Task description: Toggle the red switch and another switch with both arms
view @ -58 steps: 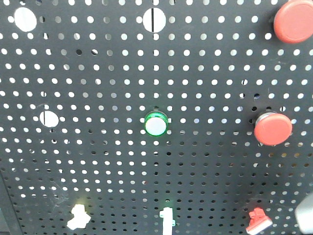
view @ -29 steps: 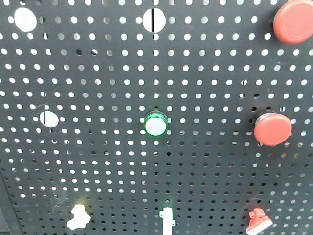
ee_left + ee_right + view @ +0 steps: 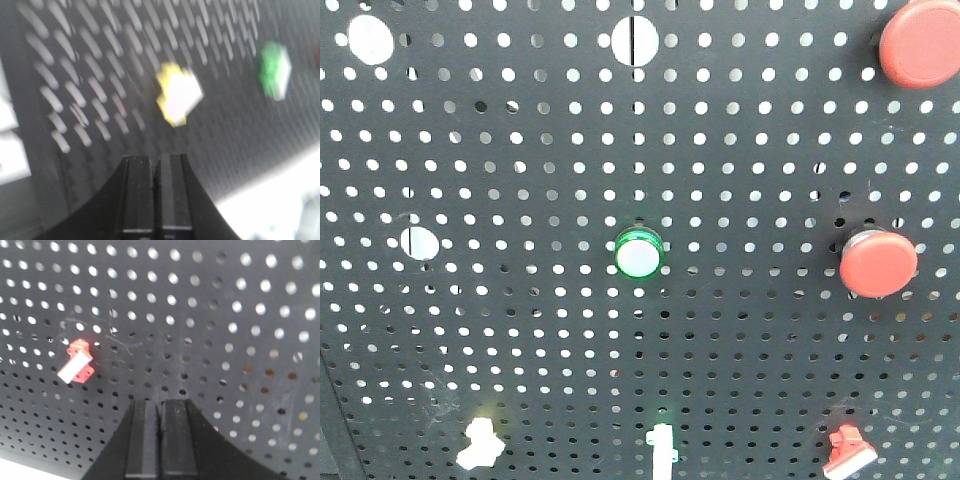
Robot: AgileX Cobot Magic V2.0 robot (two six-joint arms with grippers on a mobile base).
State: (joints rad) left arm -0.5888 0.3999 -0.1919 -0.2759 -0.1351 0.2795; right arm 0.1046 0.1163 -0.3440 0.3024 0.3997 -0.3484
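Front: black perforated panel (image 3: pixel 520 150), red switch (image 3: pixel 847 452) bottom right, pale yellow switch (image 3: pixel 480 445) bottom left, both near the frame's lower edge. The grey blur at the right edge 1 s ago is gone.

Left wrist, blurred: left tool (image 3: pixel 155 161) clenched, empty, below the pale yellow switch (image 3: pixel 179 94), apart.

Right wrist: right tool (image 3: pixel 160 405) clenched, empty; red switch (image 3: pixel 76 368) up-left, bare panel between.

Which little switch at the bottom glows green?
The narrow white toggle in the middle. The pale yellow switch left of it and the red switch right of it show no green.
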